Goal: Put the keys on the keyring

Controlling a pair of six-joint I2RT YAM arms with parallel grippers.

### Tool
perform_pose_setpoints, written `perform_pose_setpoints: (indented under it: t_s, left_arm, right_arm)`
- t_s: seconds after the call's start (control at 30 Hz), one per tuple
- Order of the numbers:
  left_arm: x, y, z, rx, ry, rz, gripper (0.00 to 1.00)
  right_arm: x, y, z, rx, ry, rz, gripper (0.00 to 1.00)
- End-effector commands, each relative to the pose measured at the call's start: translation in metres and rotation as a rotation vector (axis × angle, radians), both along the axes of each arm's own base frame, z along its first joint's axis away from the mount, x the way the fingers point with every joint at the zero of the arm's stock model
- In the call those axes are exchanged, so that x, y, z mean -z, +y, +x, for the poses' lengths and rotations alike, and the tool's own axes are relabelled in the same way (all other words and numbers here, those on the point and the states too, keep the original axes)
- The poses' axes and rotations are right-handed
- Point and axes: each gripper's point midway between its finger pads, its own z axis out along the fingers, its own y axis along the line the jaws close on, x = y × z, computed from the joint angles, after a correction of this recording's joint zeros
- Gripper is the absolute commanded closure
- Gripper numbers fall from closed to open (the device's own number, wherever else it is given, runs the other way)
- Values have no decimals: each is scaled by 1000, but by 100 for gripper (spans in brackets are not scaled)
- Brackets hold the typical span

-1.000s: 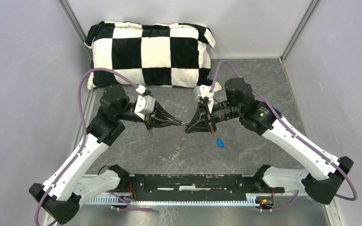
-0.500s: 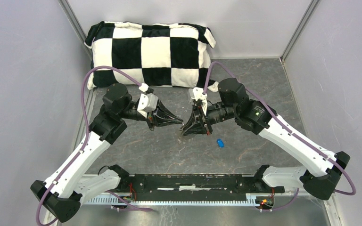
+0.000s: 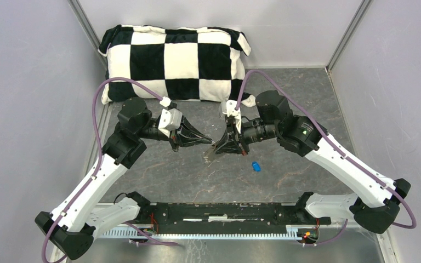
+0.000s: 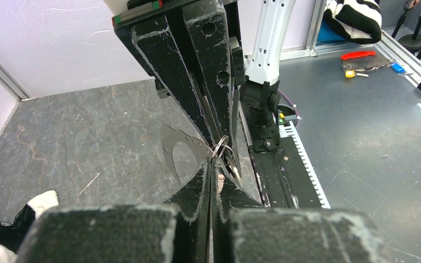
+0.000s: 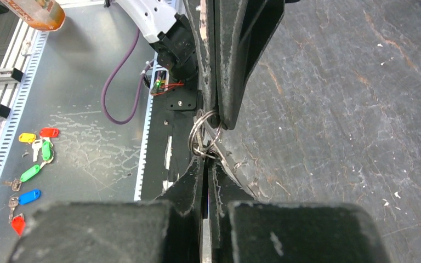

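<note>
The keyring (image 3: 214, 145), a small silvery wire ring, hangs above the middle of the table between both gripper tips. My left gripper (image 3: 211, 143) is shut on it from the left, and my right gripper (image 3: 217, 147) is shut on it from the right. In the left wrist view the keyring (image 4: 222, 147) sits just past my closed fingertips (image 4: 207, 176). A flat grey plate (image 4: 175, 145) with an oval hole hangs from the ring. The right wrist view shows the keyring (image 5: 199, 134) stretched between the two pairs of tips. A blue-headed key (image 3: 256, 166) lies on the table, right of the grippers.
A black-and-white checkered pillow (image 3: 175, 63) lies against the back wall. Grey walls close in the left and right sides. The black base rail (image 3: 225, 211) runs along the near edge. Coloured key tags (image 5: 33, 164) lie beyond the rail.
Both gripper tips stayed together on the ring. The right wrist pushed left and slightly toward the front, then eased a little right. The hanging plate has swung up closer to the tips.
</note>
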Motion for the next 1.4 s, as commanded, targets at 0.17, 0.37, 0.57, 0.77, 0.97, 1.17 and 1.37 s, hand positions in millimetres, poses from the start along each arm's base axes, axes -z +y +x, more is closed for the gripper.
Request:
perform_pose_setpoints:
  t_s: [0.17,0.37,0.57,0.77,0.97,1.17,1.37]
  left_arm:
    - [-11,4,1,-46,-42,-25,98]
    - [-11,3,8,-84,-22,-26,98]
    - [-8,3,11,-101,-14,-25,98]
    - [-6,2,8,-86,-5,-21,98]
    - [-6,4,5,-78,-4,-22,98]
    - [-2,4,2,-62,-4,-19,98]
    - [5,5,1,-59,-1,-3,98]
  right_arm:
    - [-8,-11,-1,16,-41,-20,99]
    - [-5,-15,-5,25,-40,-9,99]
    - [-11,-17,-2,50,-61,6,99]
    - [-18,-9,2,36,-65,24,99]
    - [-17,-3,6,31,-69,19,99]
    - [-23,1,11,44,-78,38,99]
    - [-30,3,12,44,-82,58,99]
